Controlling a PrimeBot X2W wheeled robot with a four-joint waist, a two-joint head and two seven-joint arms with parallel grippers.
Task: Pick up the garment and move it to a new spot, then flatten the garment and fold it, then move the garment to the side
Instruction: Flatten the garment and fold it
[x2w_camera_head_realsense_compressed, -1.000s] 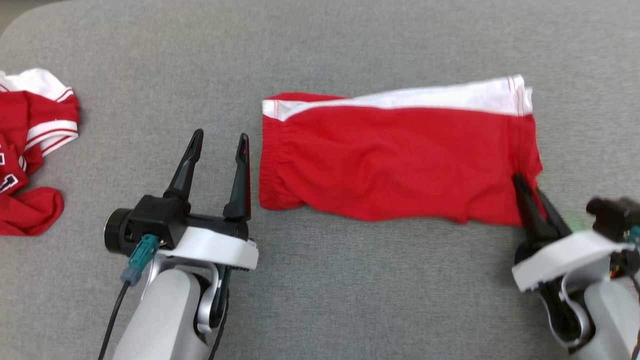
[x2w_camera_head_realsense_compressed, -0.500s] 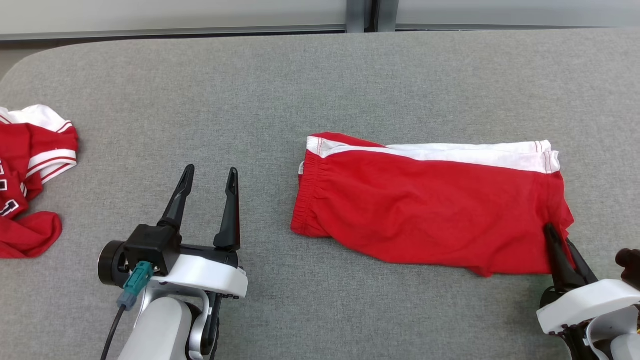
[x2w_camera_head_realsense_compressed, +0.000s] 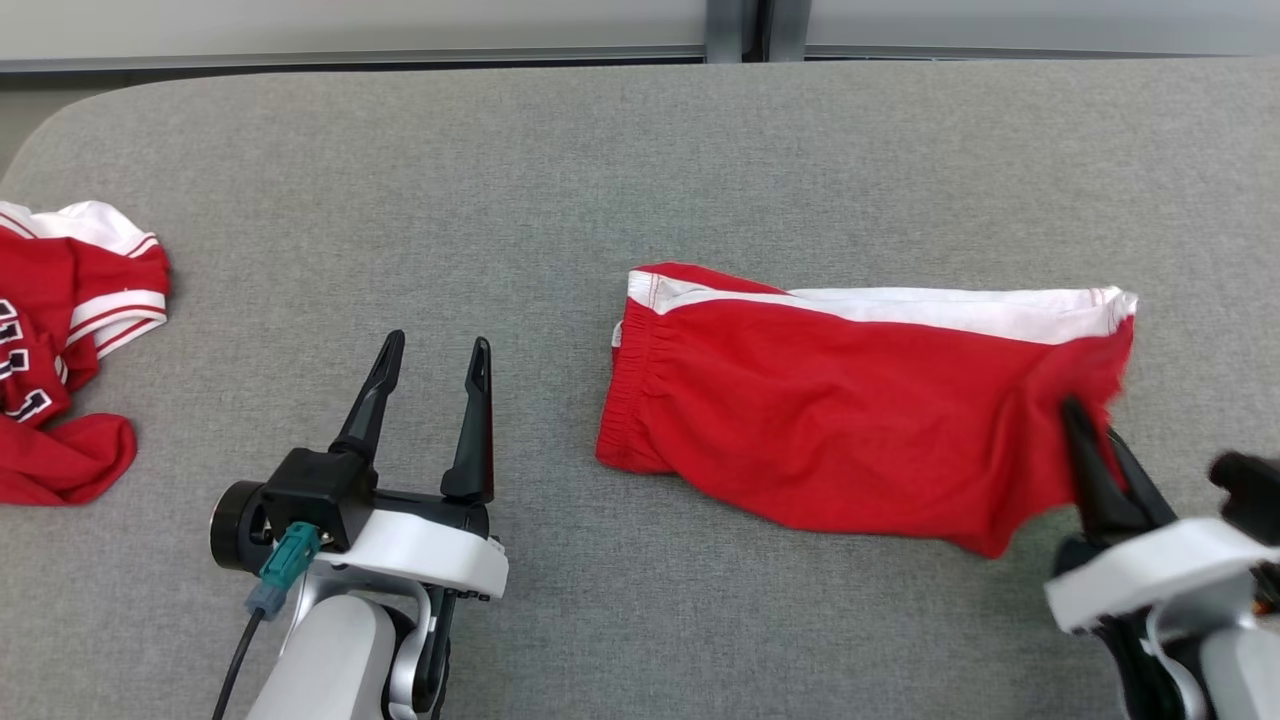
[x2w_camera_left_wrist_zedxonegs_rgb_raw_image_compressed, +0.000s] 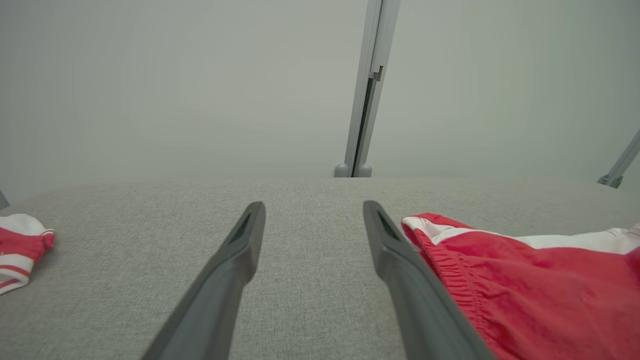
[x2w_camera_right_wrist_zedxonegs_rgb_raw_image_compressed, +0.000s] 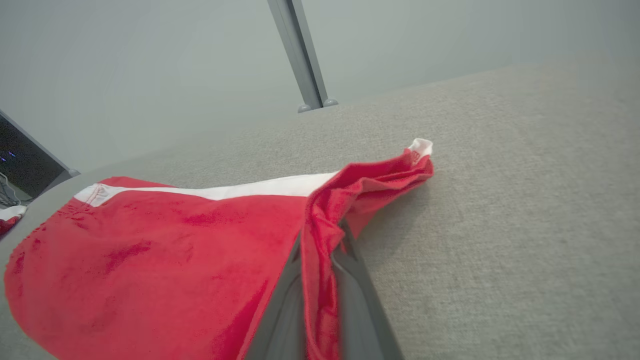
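We have our right tool (x2w_camera_head_realsense_compressed: 1091, 420) clenched on the near right corner of the folded red cloth shorts with a white band (x2w_camera_head_realsense_compressed: 850, 420), lying on the grey fabric counter (x2w_camera_head_realsense_compressed: 600, 180), our left tool (x2w_camera_head_realsense_compressed: 438, 342) released beside their elastic waistband (x2w_camera_head_realsense_compressed: 635, 390).

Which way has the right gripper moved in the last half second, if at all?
Yes. Measured against the grey post behind the table, the right gripper, shut on the shorts, has gone toward the far edge and slightly left.
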